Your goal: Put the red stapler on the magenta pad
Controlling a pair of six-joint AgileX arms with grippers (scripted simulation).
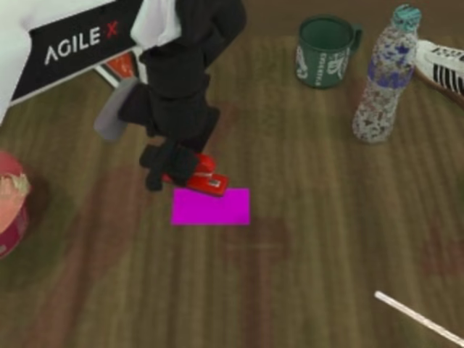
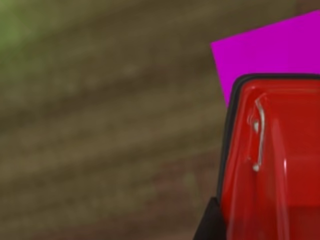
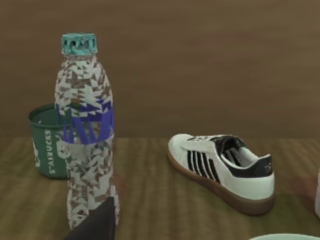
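The red stapler (image 1: pixel 205 176) lies slanted at the far left corner of the magenta pad (image 1: pixel 211 207), its white-labelled end over the pad's far edge. My left gripper (image 1: pixel 174 170) is shut on the stapler's other end, just off the pad's left corner. In the left wrist view the stapler (image 2: pixel 275 160) fills the near side, one dark finger (image 2: pixel 210 225) presses against its side, and the pad (image 2: pixel 270 55) shows beyond it. My right gripper (image 3: pixel 95 227) is out of the top view; only a dark part shows in its wrist view.
A green mug (image 1: pixel 326 51), a patterned bottle (image 1: pixel 384 80) and a white sneaker (image 1: pixel 442 61) stand at the back right. A pink-red round container (image 1: pixel 7 210) sits at the left edge. A white rod (image 1: pixel 420 317) lies at the front right.
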